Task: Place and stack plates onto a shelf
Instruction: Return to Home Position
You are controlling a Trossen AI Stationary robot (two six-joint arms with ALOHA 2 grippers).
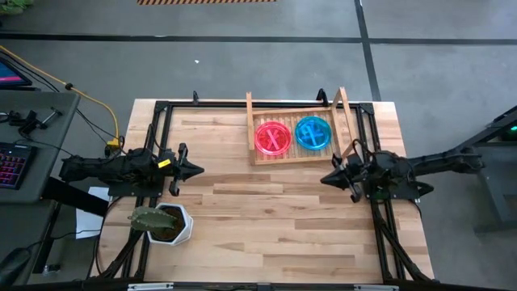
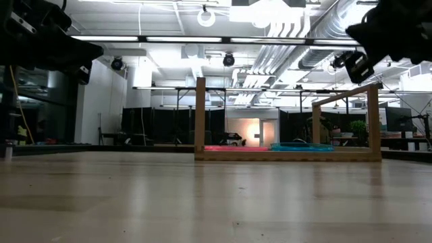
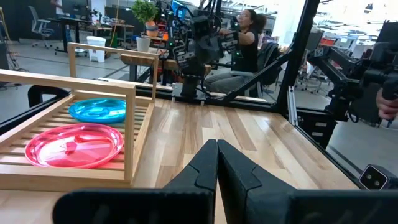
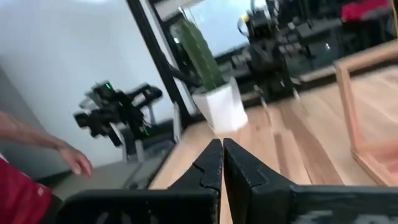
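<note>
Plates (image 1: 273, 137) where?
> On the shelf (image 1: 250, 121), pink pile beside teal, near the right gripper (image 1: 325, 179), well apart from the left gripper (image 1: 197, 170). Both clenched, empty. Pile heights: can't tell.

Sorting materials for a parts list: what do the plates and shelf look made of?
Pink plates and blue plates: probably plastic, glossy and translucent, judging by their sheen and see-through tint. Shelf: pale wood, seemingly matte, judging by its light timber colour and slatted base.
</note>
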